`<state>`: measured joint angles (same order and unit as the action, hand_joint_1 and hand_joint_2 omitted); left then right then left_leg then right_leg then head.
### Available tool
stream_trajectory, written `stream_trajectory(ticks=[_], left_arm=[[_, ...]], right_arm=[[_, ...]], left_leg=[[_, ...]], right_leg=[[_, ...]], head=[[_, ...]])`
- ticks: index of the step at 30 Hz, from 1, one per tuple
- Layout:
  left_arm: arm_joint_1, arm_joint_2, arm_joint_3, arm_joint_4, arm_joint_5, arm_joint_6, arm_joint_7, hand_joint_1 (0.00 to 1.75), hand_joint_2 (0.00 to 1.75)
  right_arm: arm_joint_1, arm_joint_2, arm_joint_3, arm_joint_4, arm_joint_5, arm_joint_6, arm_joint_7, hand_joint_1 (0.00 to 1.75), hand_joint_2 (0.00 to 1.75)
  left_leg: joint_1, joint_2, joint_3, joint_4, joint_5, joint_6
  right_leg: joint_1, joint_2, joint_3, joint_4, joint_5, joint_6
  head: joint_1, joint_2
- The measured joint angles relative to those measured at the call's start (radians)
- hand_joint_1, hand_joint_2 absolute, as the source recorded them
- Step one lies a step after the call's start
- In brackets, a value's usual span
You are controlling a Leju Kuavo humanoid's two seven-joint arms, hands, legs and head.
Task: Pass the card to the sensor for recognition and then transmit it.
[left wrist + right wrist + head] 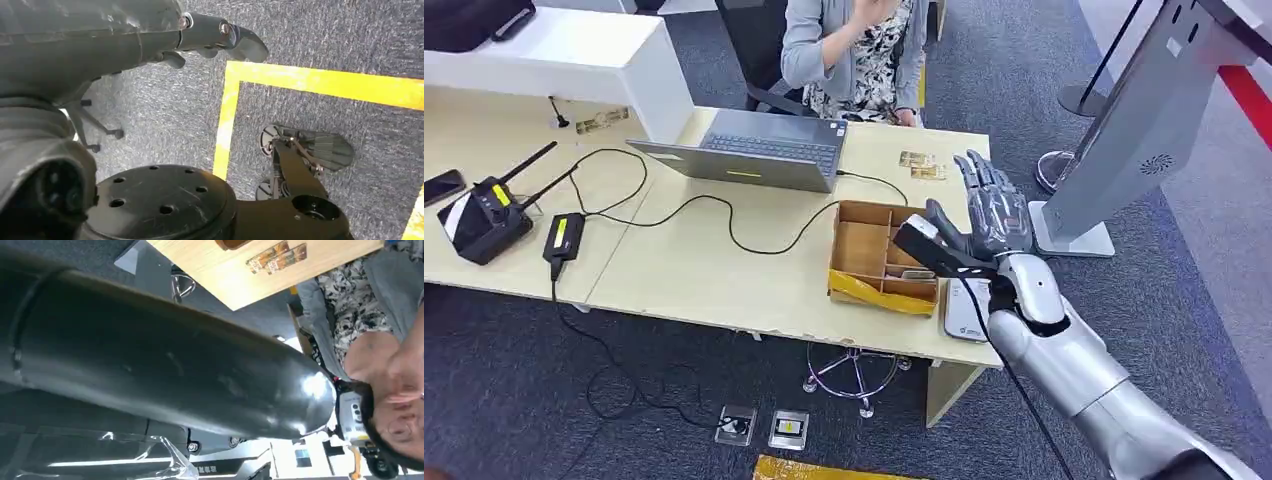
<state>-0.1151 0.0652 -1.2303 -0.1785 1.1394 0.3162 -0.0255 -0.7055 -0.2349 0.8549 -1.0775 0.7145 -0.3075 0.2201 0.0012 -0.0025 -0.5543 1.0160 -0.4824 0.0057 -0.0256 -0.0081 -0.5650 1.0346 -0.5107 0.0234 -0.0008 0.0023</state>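
Observation:
My right hand (992,212) is raised over the table's right end, fingers straight and apart, and I see nothing in it. It hovers just right of a brown cardboard box (856,250) with compartments; a card (910,273) lies in the box's near compartment. Two gold-patterned cards (921,165) lie flat on the table beyond the hand, and the same cards (277,255) appear in the right wrist view. A white flat sensor (964,312) sits at the table's near right edge, under my wrist. My left hand (220,35) hangs over the carpet, holding nothing.
A person (854,50) sits behind an open laptop (754,150). Black radios (486,215), a power brick and cables cross the table's left half. A grey slanted kiosk (1144,130) stands right of the table. Yellow floor tape (320,82) runs below my left hand.

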Motion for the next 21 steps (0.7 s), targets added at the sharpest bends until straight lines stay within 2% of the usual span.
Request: stream_trajectory(ticks=[4, 5, 8, 12, 16, 21], left_arm=[[0.0, 0.0, 0.0, 0.0, 0.006, 0.007, -0.011, 0.0, 0.0], [0.0, 0.0, 0.0, 0.0, 0.006, 0.007, -0.013, 0.0, 0.0], [0.0, 0.0, 0.0, 0.0, 0.006, 0.008, -0.014, 0.0, 0.0], [0.0, 0.0, 0.0, 0.0, 0.006, 0.017, -0.014, 0.0, 0.0], [-0.001, 0.0, 0.0, 0.0, 0.007, 0.025, -0.007, 0.0, 0.0], [-0.001, -0.001, 0.0, 0.0, 0.014, 0.037, 0.017, 0.0, 0.0]], right_arm=[[0.057, -0.051, -0.012, -0.14, -0.005, 0.01, 0.017, 0.0, 0.0], [0.071, -0.062, -0.015, -0.172, -0.005, 0.011, 0.019, 0.0, 1.75], [0.105, -0.09, -0.019, -0.259, -0.012, 0.015, 0.036, 0.0, 1.75], [0.155, -0.124, -0.023, -0.362, -0.028, 0.022, 0.096, 0.0, 1.75], [0.206, -0.132, -0.019, -0.42, -0.095, 0.002, 0.122, 0.0, 1.75], [0.268, -0.132, -0.001, -0.45, -0.055, -0.051, 0.183, 0.0, 1.75]], left_leg=[[0.0, 0.0, 0.0, 0.0, 0.0, 0.0], [0.0, 0.0, 0.0, 0.0, 0.0, 0.0], [0.0, 0.0, 0.0, 0.0, 0.0, 0.0], [0.0, 0.0, 0.0, 0.0, 0.0, 0.0], [0.0, 0.0, 0.0, 0.0, 0.0, 0.0], [0.0, 0.0, 0.0, 0.0, 0.0, 0.0]], right_leg=[[0.0, 0.0, 0.0, 0.0, 0.0, 0.0], [0.0, 0.0, 0.0, 0.0, 0.0, 0.0], [0.0, 0.0, 0.0, 0.0, 0.0, 0.0], [0.0, 0.0, 0.0, 0.0, 0.0, 0.0], [0.0, 0.0, 0.0, -0.001, 0.0, 0.0], [0.0, 0.0, 0.0, -0.001, 0.0, 0.0]], head=[[0.0, 0.0], [0.0, 0.0], [0.0, 0.0], [0.0, 0.0], [0.0, 0.0], [0.0, 0.0]])
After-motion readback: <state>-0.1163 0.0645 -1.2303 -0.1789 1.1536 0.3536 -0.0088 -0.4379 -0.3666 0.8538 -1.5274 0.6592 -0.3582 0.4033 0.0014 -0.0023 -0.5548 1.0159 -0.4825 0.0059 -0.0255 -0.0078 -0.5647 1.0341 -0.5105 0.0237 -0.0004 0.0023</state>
